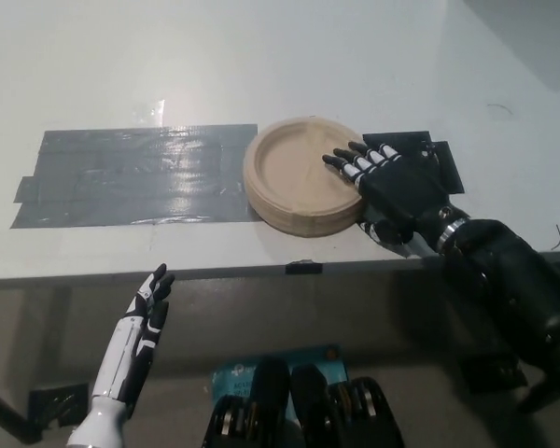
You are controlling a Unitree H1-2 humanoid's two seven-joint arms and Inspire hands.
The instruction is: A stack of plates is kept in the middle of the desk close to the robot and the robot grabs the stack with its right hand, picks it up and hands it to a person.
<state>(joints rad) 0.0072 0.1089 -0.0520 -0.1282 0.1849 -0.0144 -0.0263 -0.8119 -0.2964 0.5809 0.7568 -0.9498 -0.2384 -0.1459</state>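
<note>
A stack of tan paper plates (294,177) sits on the white desk (261,56), near its front edge and a little right of the middle. My black right hand (383,182) lies over the stack's right rim, fingers spread flat on the top plate and the thumb low beside the stack's side. The hand has not closed on the stack, which still rests on the desk. My white left hand (140,322) hangs below the desk edge at the lower left, fingers straight and apart, holding nothing.
A wide patch of dark grey tape (131,177) covers the desk left of the plates. A smaller black patch (420,149) lies behind my right hand. The desk's front edge (215,271) runs just below the stack.
</note>
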